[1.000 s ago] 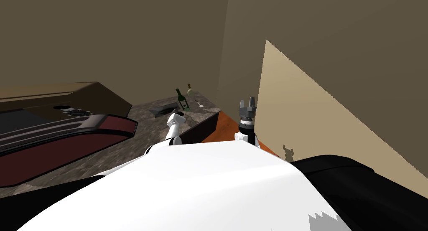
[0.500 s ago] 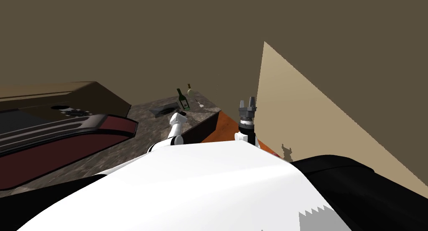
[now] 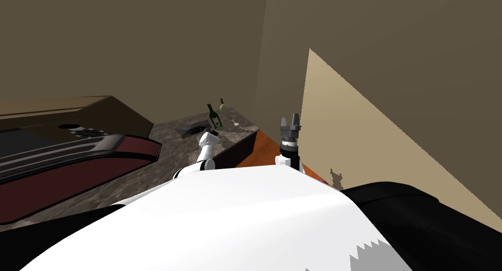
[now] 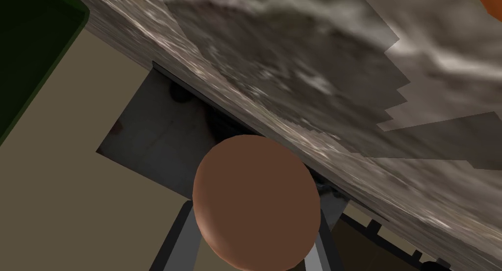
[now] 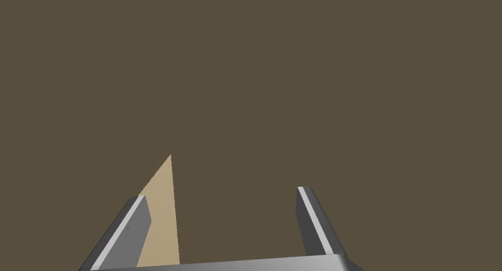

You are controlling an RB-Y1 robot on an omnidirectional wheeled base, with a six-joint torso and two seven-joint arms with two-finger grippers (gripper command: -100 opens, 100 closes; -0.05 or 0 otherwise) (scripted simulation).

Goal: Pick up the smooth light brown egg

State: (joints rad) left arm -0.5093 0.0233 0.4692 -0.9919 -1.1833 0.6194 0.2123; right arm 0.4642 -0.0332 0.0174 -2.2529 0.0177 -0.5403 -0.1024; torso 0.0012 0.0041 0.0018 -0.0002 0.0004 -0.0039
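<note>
A smooth brown egg [image 4: 256, 204] sits between the two fingers of my left gripper [image 4: 255, 224], which is shut on its sides. Behind the egg lie the edge of a mottled grey countertop [image 4: 304, 72] and a dark grey recess [image 4: 152, 135]. In the head view the left gripper [image 3: 209, 134] hangs over the counter's far part, beside a dark tray [image 3: 192, 129]. My right gripper [image 3: 289, 121] points upward to the right of the counter; its fingers [image 5: 313, 219] stand open and hold nothing.
A green bottle [image 3: 213, 118], a pale bottle [image 3: 222, 105] and a small utensil [image 3: 233, 121] stand at the counter's far end. A dark red and black appliance [image 3: 73, 155] lies on the left. Orange floor [image 3: 264, 146] shows beyond the counter's end, near the wall corner.
My left hand has shifted very slightly up and to the right over the counter. The right arm has stayed where it was.
</note>
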